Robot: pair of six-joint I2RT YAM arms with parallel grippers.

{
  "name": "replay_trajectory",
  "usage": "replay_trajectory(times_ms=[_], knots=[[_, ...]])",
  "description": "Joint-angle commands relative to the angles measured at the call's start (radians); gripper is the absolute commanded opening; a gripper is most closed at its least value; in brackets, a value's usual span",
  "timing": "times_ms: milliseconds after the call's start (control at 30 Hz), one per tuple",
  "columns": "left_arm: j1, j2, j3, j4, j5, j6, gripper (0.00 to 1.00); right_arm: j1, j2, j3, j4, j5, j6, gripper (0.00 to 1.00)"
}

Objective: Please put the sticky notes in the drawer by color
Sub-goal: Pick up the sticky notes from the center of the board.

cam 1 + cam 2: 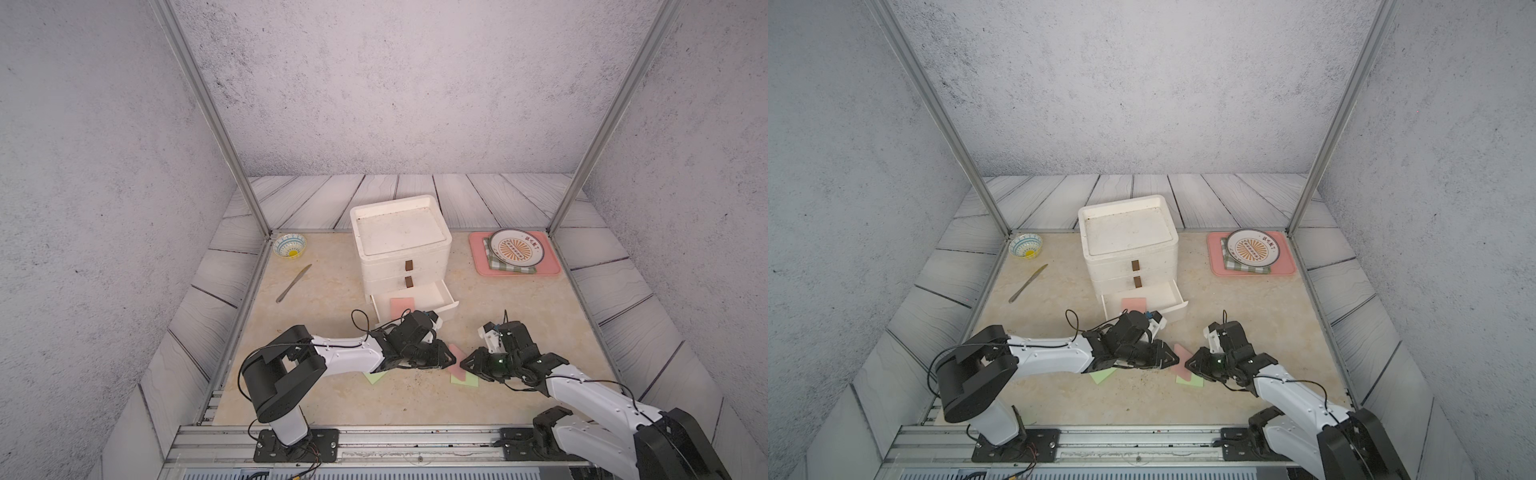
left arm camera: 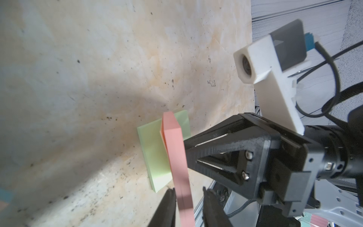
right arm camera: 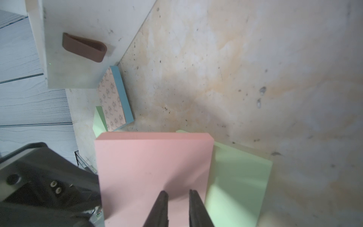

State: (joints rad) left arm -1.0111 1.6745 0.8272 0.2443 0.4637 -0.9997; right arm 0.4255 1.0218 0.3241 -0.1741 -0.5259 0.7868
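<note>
The white drawer stands mid-table with its bottom tray pulled out and a pink pad inside. Another pink sticky note is tilted up off a green pad. My left gripper straddles its raised edge; one finger touches it, the other stands off. The tips of my right gripper rest on its face, narrowly apart with nothing between them. A second green pad lies under the left arm. An orange-patterned pad with a blue edge lies by the drawer front.
A patterned bowl and a knife lie at the back left. A pink tray at the back right carries a checked cloth and a plate. Metal posts and wall panels ring the table.
</note>
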Motion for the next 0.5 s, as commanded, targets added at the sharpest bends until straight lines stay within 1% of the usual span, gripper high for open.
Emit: replay_trajectory(times_ms=[0, 200, 300, 367, 467], knots=[[-0.004, 0.022, 0.0, -0.003, 0.003, 0.005, 0.33, 0.004, -0.022, 0.014, -0.005, -0.015, 0.008, 0.24], [-0.006, 0.046, 0.008, -0.01, 0.006, 0.007, 0.35, 0.004, -0.025, 0.012, -0.005, -0.016, 0.011, 0.24], [-0.009, 0.046, 0.01, -0.009, 0.006, 0.007, 0.31, 0.002, -0.023, 0.009, 0.004, -0.016, 0.014, 0.24], [-0.008, 0.042, 0.009, -0.006, 0.007, 0.01, 0.25, 0.003, -0.022, 0.007, 0.006, -0.016, 0.014, 0.24], [-0.008, 0.036, 0.001, 0.005, 0.005, 0.008, 0.22, 0.004, -0.023, 0.004, 0.007, -0.02, 0.015, 0.24]])
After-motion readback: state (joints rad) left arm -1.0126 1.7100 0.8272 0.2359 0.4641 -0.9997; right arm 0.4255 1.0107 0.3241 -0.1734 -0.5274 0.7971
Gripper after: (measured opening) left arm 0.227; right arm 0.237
